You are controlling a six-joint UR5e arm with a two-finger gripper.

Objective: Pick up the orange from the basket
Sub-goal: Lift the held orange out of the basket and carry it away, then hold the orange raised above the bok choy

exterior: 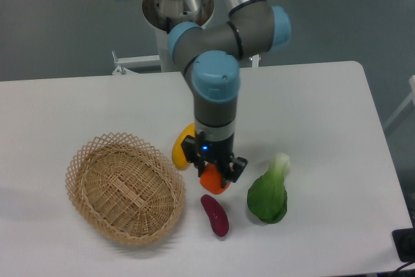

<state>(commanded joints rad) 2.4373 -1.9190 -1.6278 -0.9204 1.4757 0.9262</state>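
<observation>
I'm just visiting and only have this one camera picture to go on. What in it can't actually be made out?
- The orange: only its lower part shows; the gripper covers the rest.
- Whether the orange hangs above the table or touches it: one camera view cannot settle that.
- The yellow fruit: mostly hidden behind the arm.
- A dark object at the bottom right corner: cut off by the edge.
</observation>
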